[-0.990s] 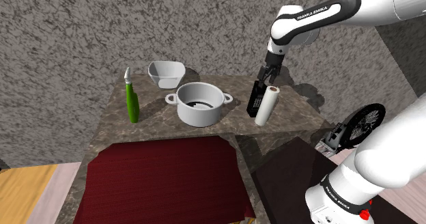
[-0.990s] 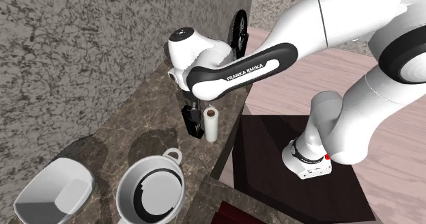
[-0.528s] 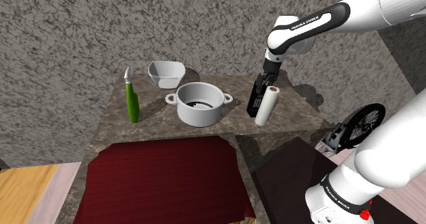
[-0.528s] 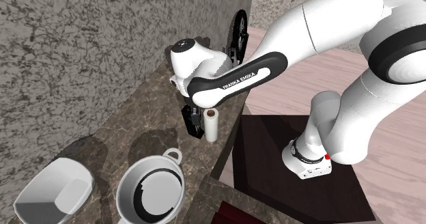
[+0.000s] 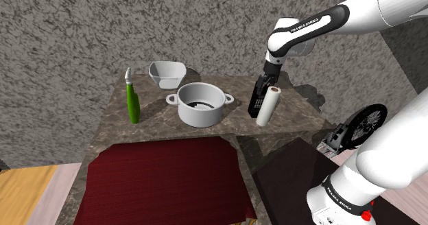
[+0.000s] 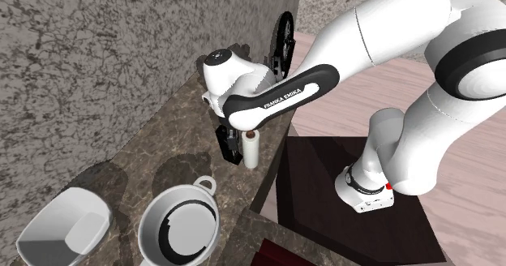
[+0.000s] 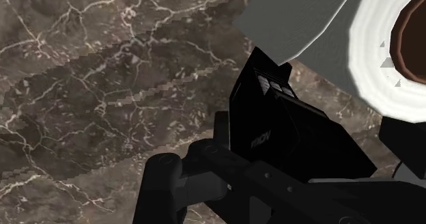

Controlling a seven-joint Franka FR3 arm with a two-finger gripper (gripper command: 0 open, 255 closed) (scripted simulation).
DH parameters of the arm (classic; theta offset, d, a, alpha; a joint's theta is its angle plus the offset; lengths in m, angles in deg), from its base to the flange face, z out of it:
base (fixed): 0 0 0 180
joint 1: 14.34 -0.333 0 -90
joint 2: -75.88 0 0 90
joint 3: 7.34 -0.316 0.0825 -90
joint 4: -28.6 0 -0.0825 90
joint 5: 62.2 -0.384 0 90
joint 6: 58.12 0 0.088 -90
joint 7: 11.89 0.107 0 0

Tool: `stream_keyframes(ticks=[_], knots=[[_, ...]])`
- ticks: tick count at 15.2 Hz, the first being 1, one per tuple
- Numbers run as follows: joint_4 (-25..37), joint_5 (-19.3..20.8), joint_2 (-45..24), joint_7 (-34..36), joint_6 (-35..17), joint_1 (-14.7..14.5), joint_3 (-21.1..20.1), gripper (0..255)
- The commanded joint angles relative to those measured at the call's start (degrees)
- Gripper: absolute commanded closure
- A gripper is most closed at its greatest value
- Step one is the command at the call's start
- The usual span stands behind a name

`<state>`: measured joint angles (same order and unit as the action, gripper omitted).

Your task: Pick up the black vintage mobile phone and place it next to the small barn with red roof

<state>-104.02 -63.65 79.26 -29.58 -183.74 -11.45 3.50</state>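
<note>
The black phone [image 5: 254, 103] stands upright by the bench [image 5: 158, 121] edge nearest the stand, just beside a paper roll [image 5: 267, 108]; the end effector [image 5: 261, 81] straddles it, clasped or not I cannot tell; lifting could topple the roll

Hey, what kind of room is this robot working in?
Probably a kitchen: a dark veined stone counter against a rough grey wall carries a white two-handled cooking pot, a white bowl and an upright white paper-towel roll.

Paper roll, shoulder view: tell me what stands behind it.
The black mobile phone stands upright just behind the paper roll, with the claw at its top. The roll covers part of the phone's side.
</note>
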Motion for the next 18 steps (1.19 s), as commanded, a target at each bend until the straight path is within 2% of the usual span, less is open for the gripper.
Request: stream_keyframes(ticks=[1,10,18], knots=[[0.0,0.0,0.0,0.0,0.0,0.0,0.0,255],[0.0,0.0,0.0,0.0,0.0,0.0,0.0,255],[3.1,0.7,3.2,0.7,6.2,0.0,-0.1,255]])
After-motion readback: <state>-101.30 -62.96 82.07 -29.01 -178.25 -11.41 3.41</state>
